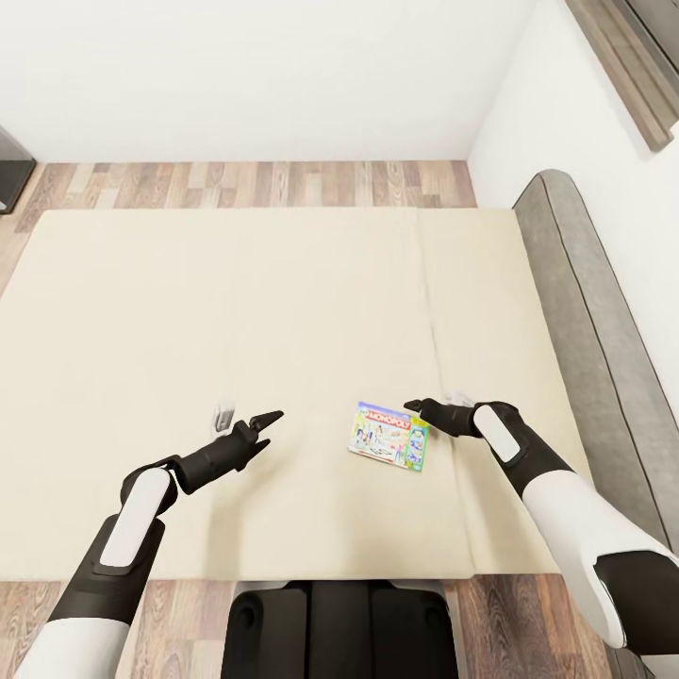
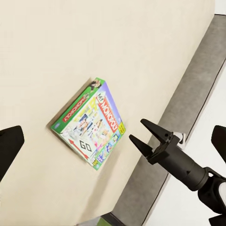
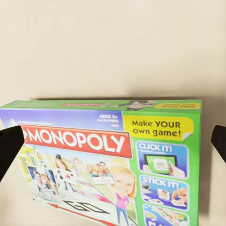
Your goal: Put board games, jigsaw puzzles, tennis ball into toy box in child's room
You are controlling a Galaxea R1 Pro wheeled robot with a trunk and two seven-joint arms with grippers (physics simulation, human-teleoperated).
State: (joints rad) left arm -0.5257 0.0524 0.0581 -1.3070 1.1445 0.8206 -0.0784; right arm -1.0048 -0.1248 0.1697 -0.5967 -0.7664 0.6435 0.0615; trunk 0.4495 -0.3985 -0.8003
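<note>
A: What sits nearest the camera?

B: At the bottom centre of the head view, the robot's dark base point(image 1: 339, 627), standing on the wood-plank floor point(image 1: 236, 184) at the near edge of the bed point(image 1: 189, 302).

A: And the arms?

B: Both reach out over the beige mattress. The left gripper point(image 1: 266, 427) is in the lower left of the frame, its two black fingers point(image 1: 267, 416) spread apart with nothing between them. The right gripper point(image 1: 413, 407) is lower right of centre, pointing toward the frame's left. From the left wrist view its fingers point(image 2: 155, 128) also stand apart, holding nothing.

A: Where is the game?

B: The Monopoly box point(image 1: 389, 436) lies flat on the mattress, lower right of centre, between the two grippers and much closer to the right one. The right fingertips are just beside the box's upper right corner; I cannot tell whether they touch it. In the right wrist view the box point(image 3: 106, 160) spans the lower half of the frame, red banner readable, with a dark fingertip at each side edge.

A: Anything else on the bed?

B: No; the small pale grey piece point(image 1: 224, 413) just beside the left gripper is part of the gripper's mount.

A: Farther back?

B: The grey-brown headboard point(image 1: 585, 311) runs along the right side, then a strip of floor, then the white wall point(image 1: 264, 75) across the top.
</note>
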